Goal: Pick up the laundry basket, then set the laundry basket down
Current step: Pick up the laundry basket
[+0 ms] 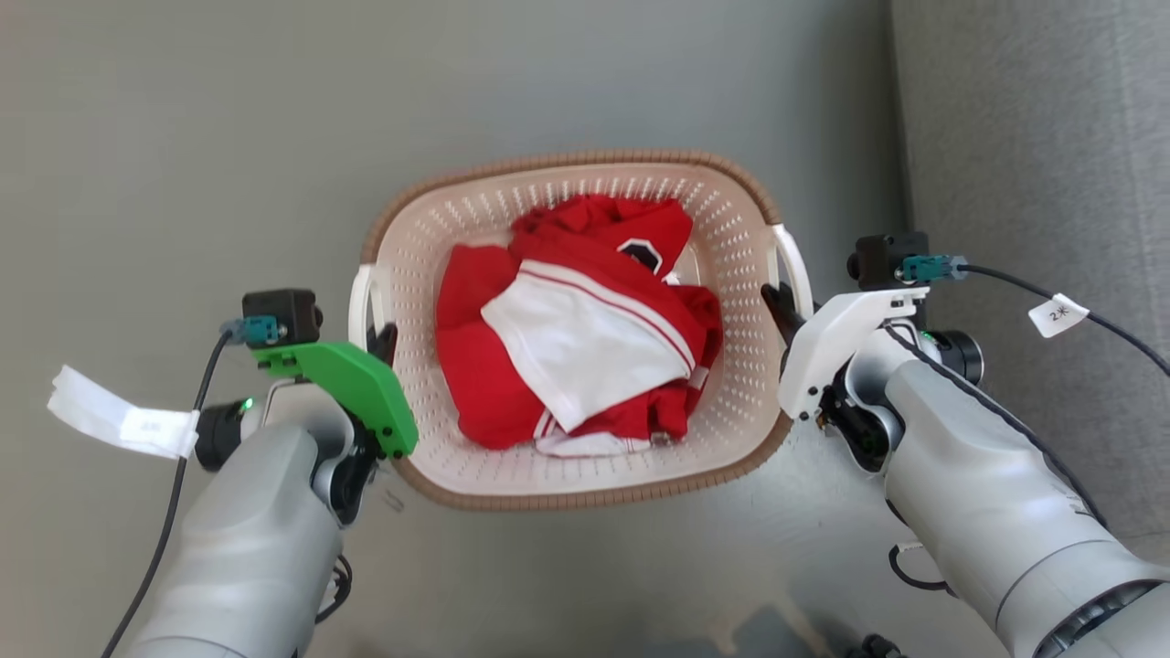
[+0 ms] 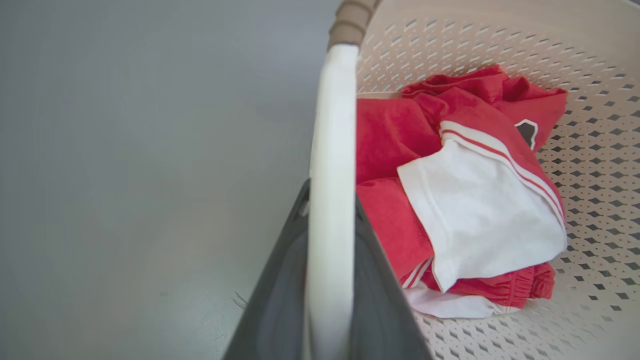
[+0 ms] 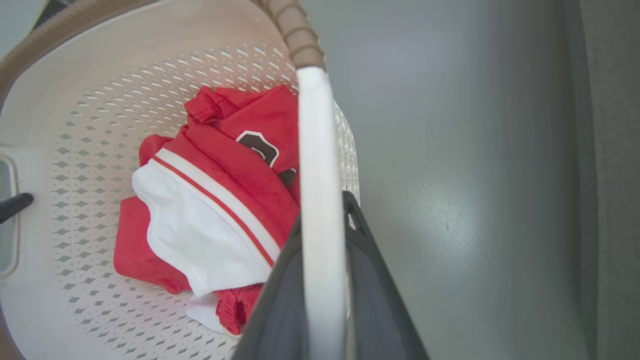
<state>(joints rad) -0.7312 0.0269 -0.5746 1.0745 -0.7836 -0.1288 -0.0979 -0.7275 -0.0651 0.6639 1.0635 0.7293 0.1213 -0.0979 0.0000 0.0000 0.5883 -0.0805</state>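
The laundry basket (image 1: 430,238), cream and perforated with a brown woven rim, is in the middle of the head view above the grey floor; whether it touches the floor I cannot tell. Red and white clothes (image 1: 585,329) lie in it. My left gripper (image 1: 379,340) is shut on the white left handle (image 1: 359,306). In the left wrist view that handle (image 2: 332,150) runs between the dark fingers (image 2: 280,300). My right gripper (image 1: 781,306) is shut on the white right handle (image 1: 793,260), which in the right wrist view (image 3: 315,165) passes between its fingers (image 3: 370,290).
A grey upholstered piece of furniture (image 1: 1033,183) stands close on the right, just past my right arm. Grey floor (image 1: 183,137) lies open to the left and beyond the basket. Paper tags (image 1: 119,416) hang from both wrist cables.
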